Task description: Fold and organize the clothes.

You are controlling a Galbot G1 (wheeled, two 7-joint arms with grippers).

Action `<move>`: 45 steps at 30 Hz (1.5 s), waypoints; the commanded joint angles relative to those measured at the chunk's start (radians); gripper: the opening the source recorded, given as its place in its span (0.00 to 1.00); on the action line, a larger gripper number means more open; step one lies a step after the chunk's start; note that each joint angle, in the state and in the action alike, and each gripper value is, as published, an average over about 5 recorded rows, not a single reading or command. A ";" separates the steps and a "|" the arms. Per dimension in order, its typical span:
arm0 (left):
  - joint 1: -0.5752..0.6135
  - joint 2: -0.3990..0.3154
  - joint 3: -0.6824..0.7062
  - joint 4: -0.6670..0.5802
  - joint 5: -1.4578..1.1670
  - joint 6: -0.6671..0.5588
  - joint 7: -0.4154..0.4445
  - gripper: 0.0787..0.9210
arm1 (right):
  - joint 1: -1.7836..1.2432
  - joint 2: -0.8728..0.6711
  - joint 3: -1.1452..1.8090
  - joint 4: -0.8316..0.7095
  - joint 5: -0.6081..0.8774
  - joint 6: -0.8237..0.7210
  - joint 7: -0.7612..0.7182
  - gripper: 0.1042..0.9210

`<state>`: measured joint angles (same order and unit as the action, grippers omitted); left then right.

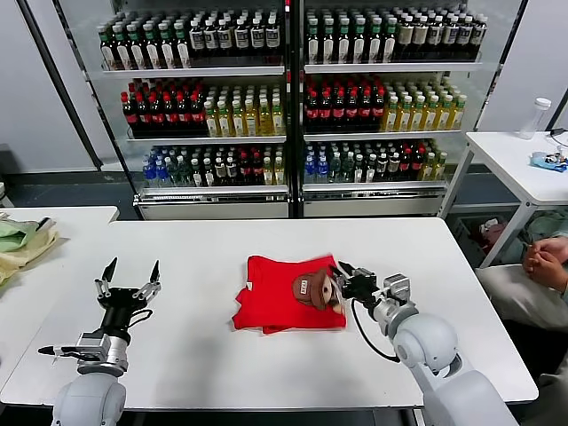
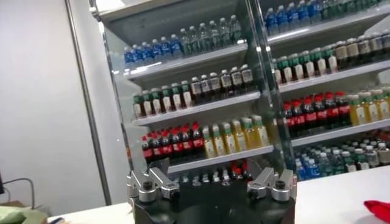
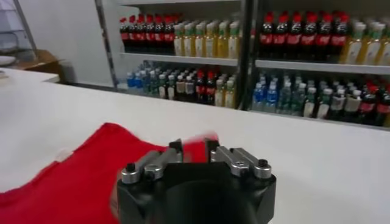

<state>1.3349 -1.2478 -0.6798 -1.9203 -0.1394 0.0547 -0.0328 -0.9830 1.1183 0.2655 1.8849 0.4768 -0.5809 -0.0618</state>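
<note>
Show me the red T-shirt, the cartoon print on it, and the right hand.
T-shirt point(image 1: 271, 297): head view, plain red area left of the print.
Print point(image 1: 315, 290): head view, middle of the brown-and-white figure.
Right hand point(image 1: 337, 277): head view, between its fingertips at the shirt's right edge.

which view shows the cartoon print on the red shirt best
The head view: the print faces up on the folded red T-shirt, beside the right gripper. The wrist views show only plain red cloth.

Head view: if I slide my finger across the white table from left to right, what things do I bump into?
Pale green cloth heap → left gripper, open → red T-shirt → right gripper at the shirt's right edge.
</note>
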 commanded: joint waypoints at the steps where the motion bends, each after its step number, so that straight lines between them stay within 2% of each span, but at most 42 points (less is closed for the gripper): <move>1: -0.018 -0.004 0.040 -0.006 0.003 -0.017 0.004 0.88 | -0.049 -0.048 0.117 0.064 -0.027 0.002 0.072 0.38; 8: -0.055 -0.001 0.065 -0.005 0.007 -0.055 0.078 0.88 | -0.138 -0.067 0.191 0.201 -0.105 0.013 0.153 0.61; 13: -0.087 0.008 0.080 0.010 0.011 -0.114 0.129 0.88 | -0.163 -0.080 0.237 0.209 -0.220 0.078 0.132 0.79; 16: -0.091 0.008 0.088 0.032 -0.003 -0.161 0.151 0.88 | -0.160 -0.069 0.254 0.175 -0.262 0.126 0.129 0.86; 21: -0.103 0.007 0.083 0.053 -0.022 -0.181 0.158 0.88 | -0.140 -0.044 0.243 0.085 -0.295 0.203 0.132 0.88; 27: -0.115 0.003 0.067 0.064 -0.021 -0.187 0.158 0.88 | -0.121 -0.031 0.197 0.026 -0.319 0.220 0.140 0.88; 34: -0.128 0.002 0.056 0.084 -0.002 -0.195 0.154 0.88 | -0.139 -0.040 0.214 0.032 -0.296 0.200 0.141 0.88; 40: -0.121 0.010 0.045 0.082 0.006 -0.194 0.150 0.88 | -0.155 -0.027 0.253 0.046 -0.366 0.234 0.148 0.88; 45: -0.060 -0.001 0.035 0.033 0.047 -0.220 0.181 0.88 | -0.177 -0.009 0.284 0.082 -0.376 0.212 0.144 0.88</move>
<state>1.2255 -1.2420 -0.6390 -1.8492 -0.1326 -0.1302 0.1169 -1.1331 1.0922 0.5035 1.9478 0.1584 -0.3770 0.0795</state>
